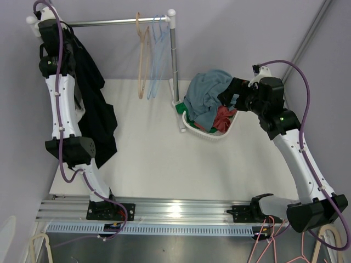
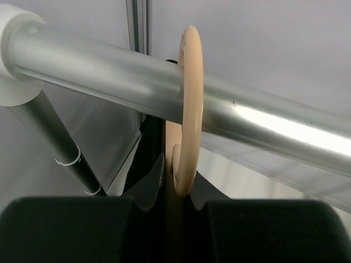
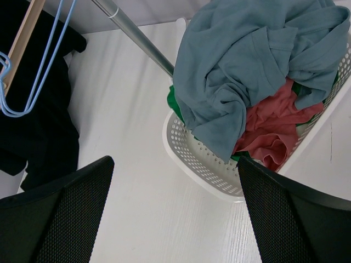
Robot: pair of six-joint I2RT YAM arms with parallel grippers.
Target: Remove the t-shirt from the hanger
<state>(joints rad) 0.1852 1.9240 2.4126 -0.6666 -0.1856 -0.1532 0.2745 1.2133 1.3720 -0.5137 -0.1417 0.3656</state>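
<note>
**Item:** black t-shirt (image 1: pixel 96 104), one. It hangs lengthwise straight down from the left end of the rail (image 1: pixel 109 22) on a wooden hanger.

**Hanger hook** (image 2: pixel 189 109): one, looped over the rail and crossing its long axis.

**Left gripper** (image 2: pixel 170 219): directly below the hook, a finger on either side of the hanger's neck. It clamps the neck. This arm is the nearer one, and the shirt lies beneath it.

**Right gripper** (image 3: pixel 173 170): fingers spread wide and holding nothing, above the basket (image 3: pixel 192 159), well apart from the shirt.

**Spare hangers:** one wooden hanger (image 1: pixel 141 60) and apparently two blue hangers (image 1: pixel 156 55), at the right end of the rail.

**Arms:** two.
</note>
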